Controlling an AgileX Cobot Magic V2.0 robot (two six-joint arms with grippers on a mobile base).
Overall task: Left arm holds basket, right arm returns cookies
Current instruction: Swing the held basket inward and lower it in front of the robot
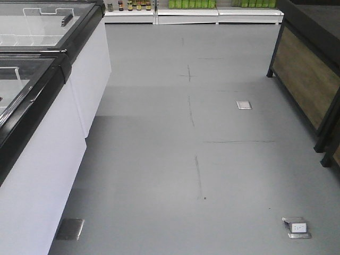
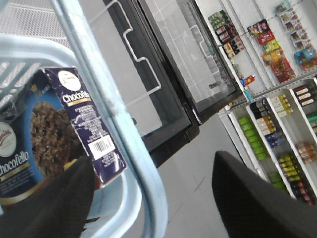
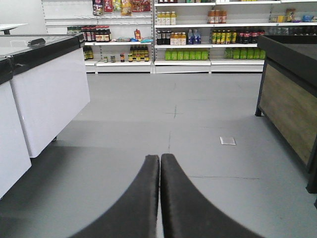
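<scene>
One Chocofello box (image 2: 54, 129) is lying in the basket (image 2: 29, 47), your released left hand (image 2: 153, 161) straddling its handle (image 2: 109, 106). Your right hand (image 3: 160, 157) is sitting clenched, empty; open it first.

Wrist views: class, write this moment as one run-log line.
left gripper: open, basket rim between fingers | cookies: in basket | right gripper: shut, empty
</scene>
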